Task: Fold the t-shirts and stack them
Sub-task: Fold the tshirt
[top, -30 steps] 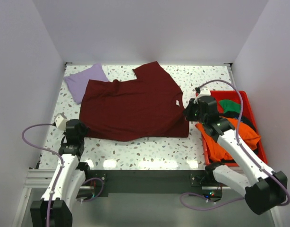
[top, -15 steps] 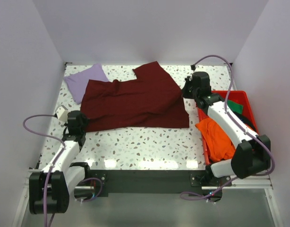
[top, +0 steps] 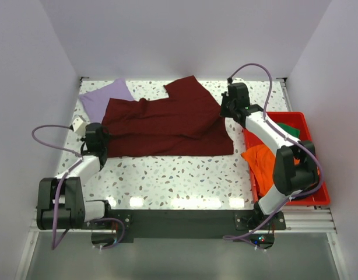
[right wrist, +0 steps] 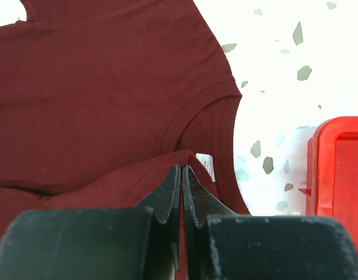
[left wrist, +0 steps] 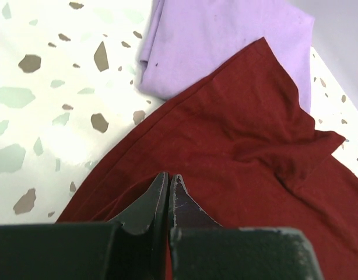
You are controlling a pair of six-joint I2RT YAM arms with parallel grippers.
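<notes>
Orange tee and green tee are held in the bin; the maroon tee is pinched by left gripper and right gripper.

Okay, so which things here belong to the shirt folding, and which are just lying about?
Job: large dark maroon cloth t-shirt, pinched by left gripper and right gripper; lavender cloth tee; orange tee; green tee.
Lying about: red plastic bin; speckled table.

No legible text, brand, number or sign in any view. Only candidate: small white tag inside the collar of the maroon tee, right wrist view. Any print on it is too small and blurred to read.
</notes>
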